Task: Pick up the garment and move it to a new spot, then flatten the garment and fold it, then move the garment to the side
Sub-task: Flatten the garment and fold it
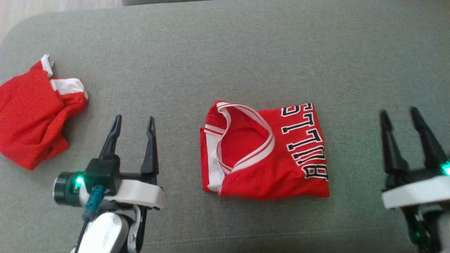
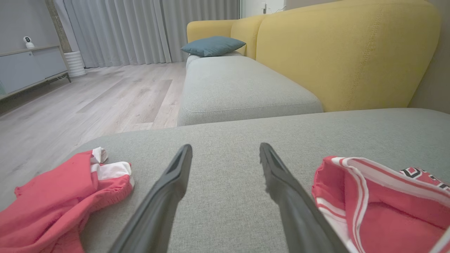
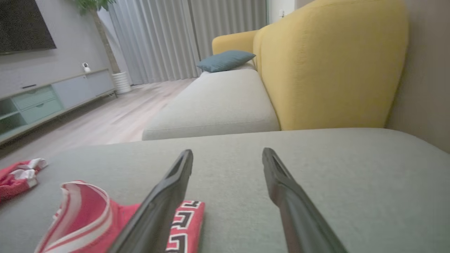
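The folded red jersey (image 1: 263, 154) is seen lying flat on the grey sofa cushion (image 1: 246, 52), between the two grippers and touched by neither. Its black-and-white lettering is turned sideways along the right edge and clipped by the fold at the far end, so the word cannot be fully read. The white-trimmed neckline is pointed left, and the long axis is laid left to right. The left gripper (image 1: 134, 119) is held wide open with nothing in it, over bare cushion. The right gripper (image 1: 400, 112) is likewise spread wide and empty, its wrist cut off at the right. A crumpled red garment (image 1: 35, 112) is seen at the left, partly cropped.
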Controlling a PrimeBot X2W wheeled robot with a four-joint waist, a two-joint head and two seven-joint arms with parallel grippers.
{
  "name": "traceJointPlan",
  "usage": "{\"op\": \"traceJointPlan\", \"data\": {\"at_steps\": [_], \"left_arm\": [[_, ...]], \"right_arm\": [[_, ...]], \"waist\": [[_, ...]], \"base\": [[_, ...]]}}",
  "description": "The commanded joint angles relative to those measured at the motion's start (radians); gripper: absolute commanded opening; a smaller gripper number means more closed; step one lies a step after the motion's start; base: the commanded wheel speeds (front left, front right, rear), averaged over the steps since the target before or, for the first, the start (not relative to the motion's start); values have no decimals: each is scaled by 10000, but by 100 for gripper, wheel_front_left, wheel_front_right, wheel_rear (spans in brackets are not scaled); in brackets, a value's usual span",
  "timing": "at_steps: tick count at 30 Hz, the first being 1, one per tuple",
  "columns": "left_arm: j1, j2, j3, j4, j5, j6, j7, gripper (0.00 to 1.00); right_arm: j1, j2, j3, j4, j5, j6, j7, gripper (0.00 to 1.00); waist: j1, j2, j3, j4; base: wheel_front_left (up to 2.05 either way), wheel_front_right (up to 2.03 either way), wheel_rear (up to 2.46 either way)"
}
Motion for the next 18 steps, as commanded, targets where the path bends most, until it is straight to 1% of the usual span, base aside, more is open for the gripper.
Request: {"op": "traceJointPlan", "data": {"at_steps": [1, 3, 5, 10, 18], "left_arm": [[-210, 277, 459, -379, 97, 86, 9, 100], [-150, 338, 464, -442, 122, 122, 18, 100], [-85, 403, 469, -508, 151, 162, 31, 100], [124, 536, 431, -585, 206, 234, 69, 100], [713, 734, 399, -563, 154, 334, 64, 100]], "right_arm": [[-77, -55, 67, -444, -72, -7, 40, 100], [258, 59, -250, -554, -135, -7, 112, 100], [454, 164, -348, -634, -173, -7, 164, 100], [684, 407, -334, -755, -272, -7, 268, 100], [1090, 556, -322, -833, -452, -7, 563, 100]], "waist": [[0, -1, -17, -39], [0, -1, -43, -84], [0, -1, -66, -131], [0, -1, -275, -185], [0, -1, -1040, -150]], "base": [[0, 0, 0], [0, 0, 0], [0, 0, 0], [0, 0, 0], [0, 0, 0]]}}
